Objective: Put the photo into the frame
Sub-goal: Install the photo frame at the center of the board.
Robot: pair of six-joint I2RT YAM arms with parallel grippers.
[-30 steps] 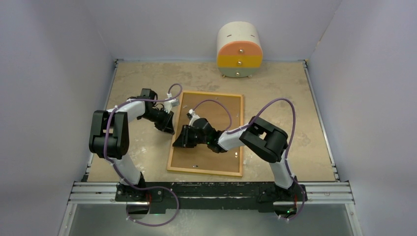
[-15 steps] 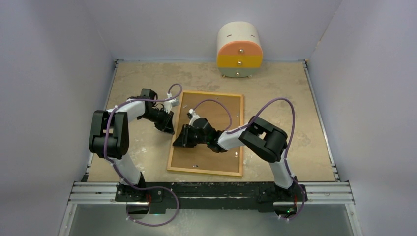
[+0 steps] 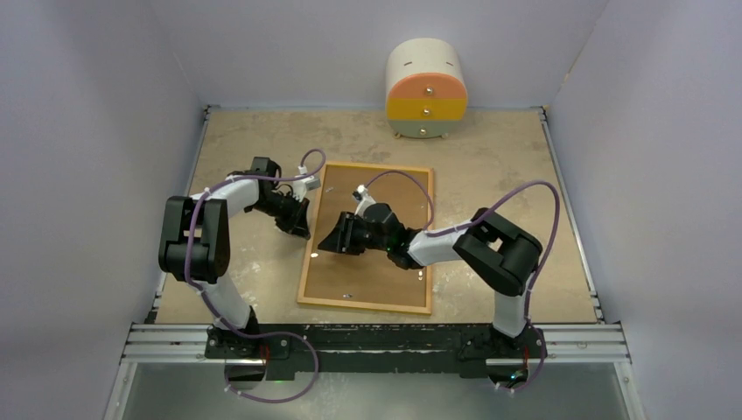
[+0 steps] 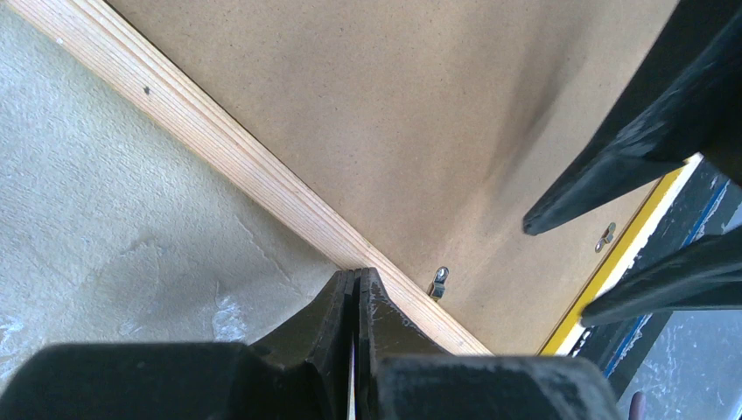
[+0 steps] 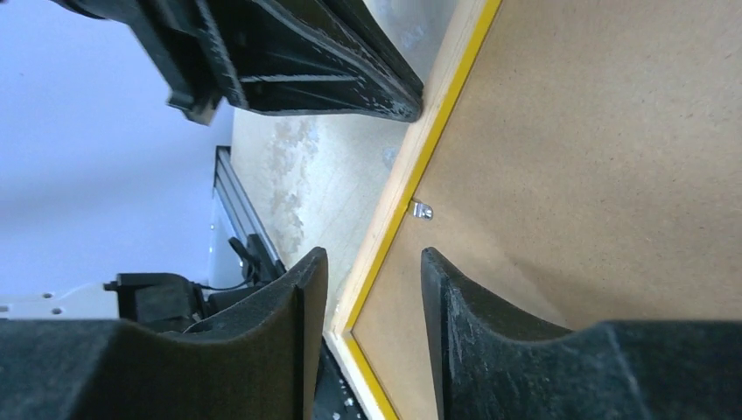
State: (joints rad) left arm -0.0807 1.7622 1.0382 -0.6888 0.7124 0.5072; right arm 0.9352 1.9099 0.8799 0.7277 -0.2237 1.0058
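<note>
Two black two-finger grippers meet at the left edge of the frame. Top view: large thin rectangular picture frame (image 3: 364,303) lies flat, back up, mid-table on the beige mottled tabletop (image 3: 525,175). Light wood rails surround the plain brown backing board (image 3: 372,282). Left gripper (image 3: 301,230) is at the frame's left rail, from outside. Right gripper (image 3: 324,246) is over the board just inside that rail. A round cream drawer unit with orange and yellow fronts (image 3: 426,87) stands at the far edge, well apart.

Left wrist view: left gripper (image 4: 357,278) fingers pressed together, tips at the wood rail (image 4: 219,149); a thin pale sliver shows between them, can't tell what. A small metal tab (image 4: 440,281) sits on the board (image 4: 394,105) just beside. Right gripper (image 4: 560,271) fingers spread.

Right wrist view: right gripper (image 5: 372,262) has its jaws apart, nothing between them, over the board just inside the rail with its yellow strip (image 5: 437,140). Metal tab (image 5: 422,210) is on the board (image 5: 595,175). Left gripper (image 5: 385,87) is closed, by the rail.
</note>
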